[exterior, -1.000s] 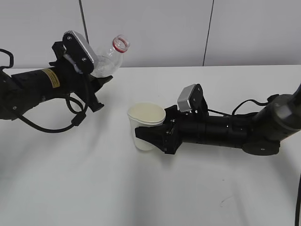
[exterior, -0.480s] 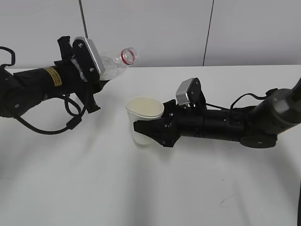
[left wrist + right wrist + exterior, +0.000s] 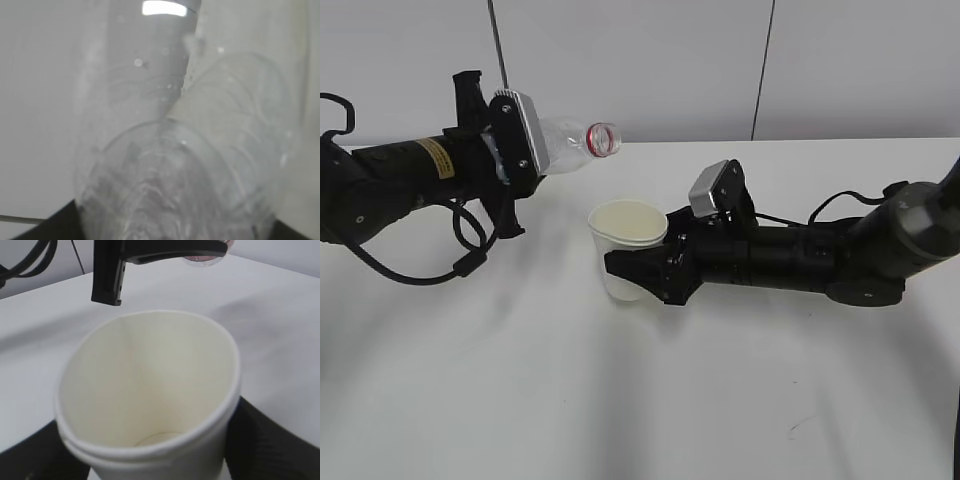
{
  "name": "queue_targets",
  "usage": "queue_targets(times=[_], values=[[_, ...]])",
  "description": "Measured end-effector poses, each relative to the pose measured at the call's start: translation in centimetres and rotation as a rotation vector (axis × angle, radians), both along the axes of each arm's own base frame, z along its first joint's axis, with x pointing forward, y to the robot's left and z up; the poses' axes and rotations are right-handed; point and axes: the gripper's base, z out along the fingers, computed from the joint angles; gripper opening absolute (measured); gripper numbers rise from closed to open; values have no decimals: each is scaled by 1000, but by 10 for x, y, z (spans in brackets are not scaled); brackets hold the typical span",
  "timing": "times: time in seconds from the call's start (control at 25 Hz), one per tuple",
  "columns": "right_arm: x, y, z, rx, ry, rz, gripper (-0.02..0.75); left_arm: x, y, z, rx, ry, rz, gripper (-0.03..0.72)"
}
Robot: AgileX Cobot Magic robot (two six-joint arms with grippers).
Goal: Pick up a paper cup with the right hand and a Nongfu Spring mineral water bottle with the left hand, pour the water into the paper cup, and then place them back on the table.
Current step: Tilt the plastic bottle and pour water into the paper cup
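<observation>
Robot lab or test bench, not home. Large plain white table (image 3: 620, 400) fills view, few dark scuff marks toward 5 o'clock. Bare grey-white panel wall (image 3: 650, 60) at 12 o'clock, two thin dark vertical seams. Two black robot arms lie low over tabletop at 9 and 3 o'clock, loose black cables trailing. No furniture, decor or windows seen; flat even lighting

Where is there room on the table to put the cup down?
The widest bare patch of the table is the front, below both arms. Another lies at the back right, behind the right hand. The middle is crowded: there the paper cup sits under the tipped bottle held by the left hand.
</observation>
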Motion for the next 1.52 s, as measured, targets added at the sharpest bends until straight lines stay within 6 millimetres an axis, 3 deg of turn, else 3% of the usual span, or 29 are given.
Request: queue_targets(times=[1.52], values=[[1,0,0,1,6,-9,522,2,3,1,272,-183,-47,322]])
